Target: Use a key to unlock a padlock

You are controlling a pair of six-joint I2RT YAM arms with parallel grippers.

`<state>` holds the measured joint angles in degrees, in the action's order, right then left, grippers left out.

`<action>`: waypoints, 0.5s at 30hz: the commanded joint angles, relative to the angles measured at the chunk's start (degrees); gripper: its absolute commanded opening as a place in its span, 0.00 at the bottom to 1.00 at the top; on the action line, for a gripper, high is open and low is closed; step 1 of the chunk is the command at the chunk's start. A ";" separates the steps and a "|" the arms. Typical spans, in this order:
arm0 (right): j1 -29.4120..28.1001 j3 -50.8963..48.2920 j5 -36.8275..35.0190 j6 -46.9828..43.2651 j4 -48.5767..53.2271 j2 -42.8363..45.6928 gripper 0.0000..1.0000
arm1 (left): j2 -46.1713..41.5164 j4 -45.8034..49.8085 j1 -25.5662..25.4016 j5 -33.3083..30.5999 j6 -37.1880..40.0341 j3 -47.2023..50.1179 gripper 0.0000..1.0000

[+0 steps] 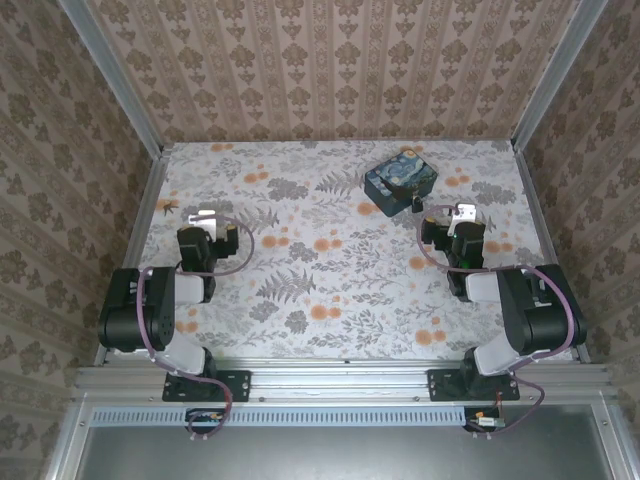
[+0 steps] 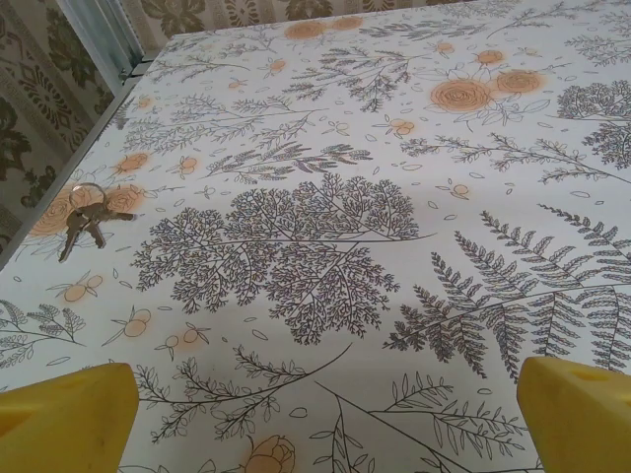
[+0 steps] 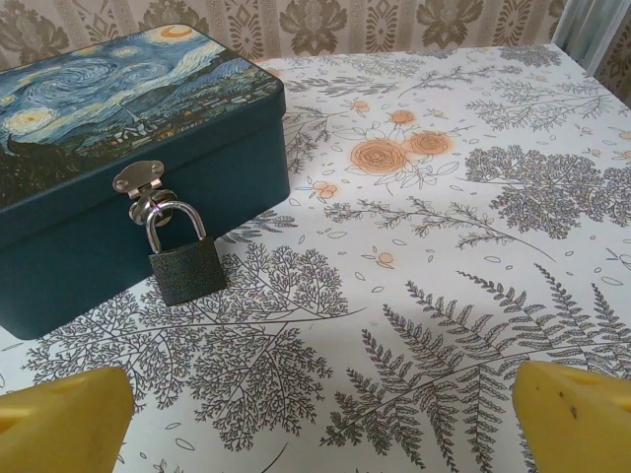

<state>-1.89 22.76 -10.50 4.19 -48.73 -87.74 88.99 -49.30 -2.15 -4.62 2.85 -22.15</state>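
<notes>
On shut box [image 3: 118, 99]: padlock [image 3: 186, 266] fastened | left end effector [image 2: 320, 419] spread | right end effector [image 3: 320, 419] spread

Seeing the key [image 2: 77, 232] far left, flat on the floral tablecloth [image 2: 394, 296], just inside the table edge, over an orange flower print. On a ring [image 2: 87, 194]; looks like two keys there, hard to tell at this size. Well apart from the left gripper [image 2: 320, 426]: yellow fingertips [image 2: 64, 419] in both bottom corners, spread wide, nothing between. Top left: aluminium rail [image 2: 104, 34] and patterned wallpaper [image 2: 39, 94].
</notes>
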 commanded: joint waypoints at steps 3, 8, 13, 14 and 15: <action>-0.14 -0.24 -0.22 -0.93 -1.80 0.12 1.00 | -0.57 -1.01 0.40 0.94 0.31 -0.62 1.00; -0.19 -0.26 -0.22 -0.91 -1.81 0.12 1.00 | -0.54 -0.62 0.73 1.75 0.05 -0.88 1.00; -0.13 -0.18 -0.22 -0.88 -1.63 0.12 1.00 | -0.52 -0.63 0.92 2.07 -0.04 -0.87 1.00; -0.14 -0.18 -0.18 -0.86 -1.63 0.12 1.00 | -0.55 -0.62 0.99 2.24 -0.06 -0.85 1.00; -0.17 -0.18 -0.18 -0.93 -1.59 0.12 1.00 | -0.61 -0.62 1.12 2.43 -0.11 -0.86 1.00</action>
<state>-1.89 22.76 -10.50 4.19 -48.73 -87.77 88.99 -49.30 -1.67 -3.57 2.85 -22.15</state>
